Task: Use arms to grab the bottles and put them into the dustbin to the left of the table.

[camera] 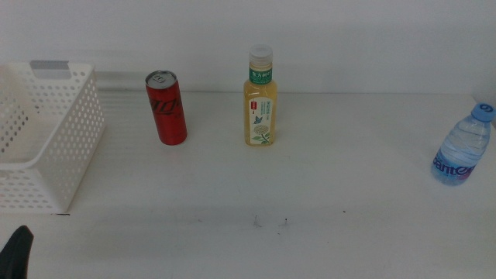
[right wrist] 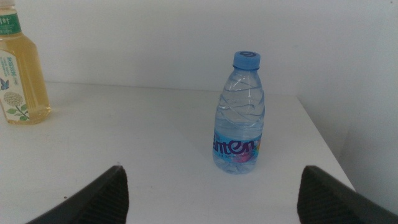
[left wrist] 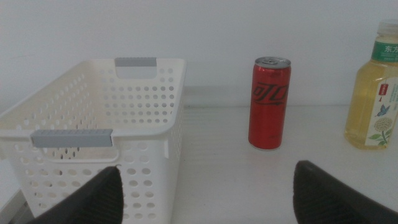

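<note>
Low in the near left corner of the middle view, your left gripper (camera: 17, 252) shows only as a dark tip. Its wrist view shows the jaws wide apart and holding nothing. Your right gripper (right wrist: 211, 186) cannot be seen in the middle view. Its own view shows its jaws spread wide and empty too.

Now look at the bottles. All three stand upright on the surface (camera: 310, 194). The can (camera: 166, 108) is near the dustbin (camera: 46, 139), on its right side but not touching it. The tea bottle (camera: 261, 97) stands a bit further right, in the middle at the back. The water bottle (camera: 463, 144) is far off at the right edge, well apart from the other two. It stands right in front of your right gripper.

The dustbin sits at the left side. What you can see of its inside looks empty.

So I think nothing is done yet. You have all three bottles left to pick up and drop in.
</note>
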Controlling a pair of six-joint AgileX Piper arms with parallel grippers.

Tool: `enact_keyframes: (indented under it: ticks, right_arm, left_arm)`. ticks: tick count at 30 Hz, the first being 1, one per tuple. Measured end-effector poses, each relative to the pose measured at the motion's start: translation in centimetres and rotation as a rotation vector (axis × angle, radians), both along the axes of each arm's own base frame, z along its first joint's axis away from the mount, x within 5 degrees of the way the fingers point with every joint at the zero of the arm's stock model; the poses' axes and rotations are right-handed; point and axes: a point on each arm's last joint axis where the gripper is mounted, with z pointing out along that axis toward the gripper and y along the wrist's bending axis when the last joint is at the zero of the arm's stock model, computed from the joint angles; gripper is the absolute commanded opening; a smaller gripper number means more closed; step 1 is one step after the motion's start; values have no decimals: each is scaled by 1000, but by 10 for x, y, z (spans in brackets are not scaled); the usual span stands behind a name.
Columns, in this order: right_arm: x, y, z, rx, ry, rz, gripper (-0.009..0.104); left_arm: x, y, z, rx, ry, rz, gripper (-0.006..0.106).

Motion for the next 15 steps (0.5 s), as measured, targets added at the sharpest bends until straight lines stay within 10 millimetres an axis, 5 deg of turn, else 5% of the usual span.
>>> enact_keyframes:
  ticks: [15]
  right_arm:
    - [0, 0, 0, 0, 0, 0, 90]
  left_arm:
    - [15, -4, 3, 6, 14, -52, 94]
